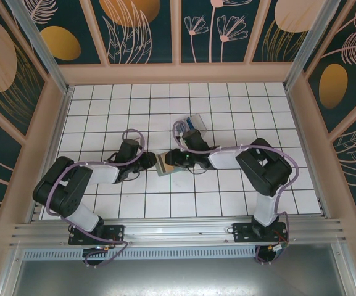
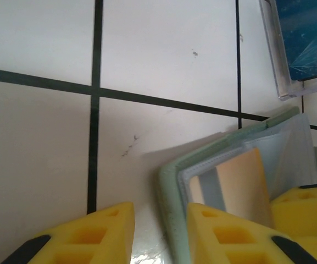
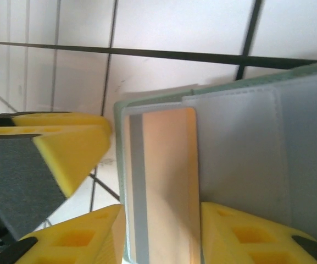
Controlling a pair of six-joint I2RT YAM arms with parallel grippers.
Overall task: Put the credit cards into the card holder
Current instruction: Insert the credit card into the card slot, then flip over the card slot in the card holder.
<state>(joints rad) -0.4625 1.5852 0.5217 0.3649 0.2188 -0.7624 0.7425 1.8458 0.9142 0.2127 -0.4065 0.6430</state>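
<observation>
Right jaws opening over orange card in card holder; left jaws open, straddling its edge.

1. You were in a robotics lab cell, no home or shop: two arms, left arm and right arm, stood bolted to an aluminium rail.
2. Metal corner posts framed your booth.
3. White gridded tabletop below, printed floral wall panels all round.
</observation>
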